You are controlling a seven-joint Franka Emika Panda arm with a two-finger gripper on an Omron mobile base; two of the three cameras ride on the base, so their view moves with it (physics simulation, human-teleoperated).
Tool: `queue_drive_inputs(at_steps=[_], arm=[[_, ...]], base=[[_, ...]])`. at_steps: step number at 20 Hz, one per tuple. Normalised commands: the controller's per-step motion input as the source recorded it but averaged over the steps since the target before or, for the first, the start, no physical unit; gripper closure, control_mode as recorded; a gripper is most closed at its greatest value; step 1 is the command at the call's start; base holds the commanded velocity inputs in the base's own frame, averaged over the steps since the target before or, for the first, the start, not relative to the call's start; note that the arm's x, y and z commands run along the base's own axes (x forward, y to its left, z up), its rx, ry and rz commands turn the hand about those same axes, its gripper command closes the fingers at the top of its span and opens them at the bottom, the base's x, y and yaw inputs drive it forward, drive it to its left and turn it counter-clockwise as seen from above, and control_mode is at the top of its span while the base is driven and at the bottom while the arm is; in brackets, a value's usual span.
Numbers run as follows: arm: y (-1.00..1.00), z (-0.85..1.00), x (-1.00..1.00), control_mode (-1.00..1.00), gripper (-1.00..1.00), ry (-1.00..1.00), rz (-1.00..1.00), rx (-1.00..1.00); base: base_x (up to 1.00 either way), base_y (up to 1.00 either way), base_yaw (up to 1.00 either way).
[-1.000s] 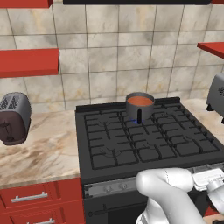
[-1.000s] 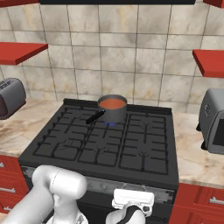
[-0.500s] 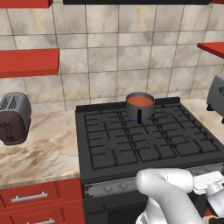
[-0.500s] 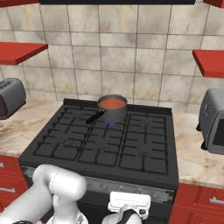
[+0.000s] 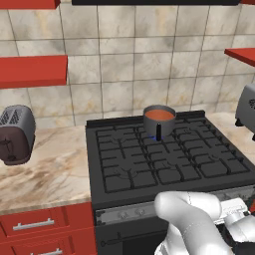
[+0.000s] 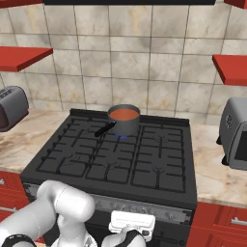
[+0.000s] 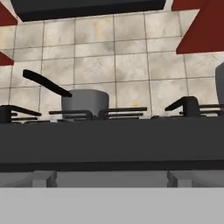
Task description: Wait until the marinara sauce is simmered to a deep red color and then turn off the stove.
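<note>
A smooth round disc of orange-red sauce (image 5: 159, 114) is seen inside a small grey metal pan (image 5: 159, 122), cylindrical and straight-walled, set on the rear middle burner of the stove (image 5: 164, 159). A trace of blue is visible under the pan. The pan's short dark handle (image 6: 104, 129) is a slim bar; its long axis is pointed towards the stove's front, angled a little to the left in the right base view and nearly straight forward in the left one. In the hand view it is seen rising to the upper left from the pan wall (image 7: 85, 101).

The stove is wide and black, topped with matte grid grates, and fronted by a grey strip (image 5: 130, 213) with small knobs. It is flanked by a marbled beige countertop (image 5: 45, 169) over glossy red cabinets (image 5: 47, 226). A rounded dark toaster (image 5: 15, 134) is stood on the left, a boxy grey one (image 6: 235, 132) on the right. The wall is tiled in mottled stone squares, with red shelves (image 5: 32, 70) mounted on it.

The hand (image 6: 131, 226) is held low before the front strip, fingers spread wide, nothing gripped.
</note>
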Motion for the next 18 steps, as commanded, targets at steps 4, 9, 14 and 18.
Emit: queue_drive_inputs(at_steps=[4, 9, 14, 18], arm=[[0.09, -0.2, 0.0, -1.0, -1.0, 0.04, -0.01, 0.0], [0.0, -0.17, 0.0, -1.0, -1.0, 0.05, 0.0, 0.0], [0.0, -0.12, 0.0, -1.0, -1.0, 0.04, 0.0, 0.0], [0.0, -0.12, 0.0, -1.0, -1.0, 0.05, 0.0, 0.0]], base=[[0.0, 0.0, 0.0], [0.0, 0.0, 0.0], [0.0, 0.0, 0.0], [0.0, 0.0, 0.0]])
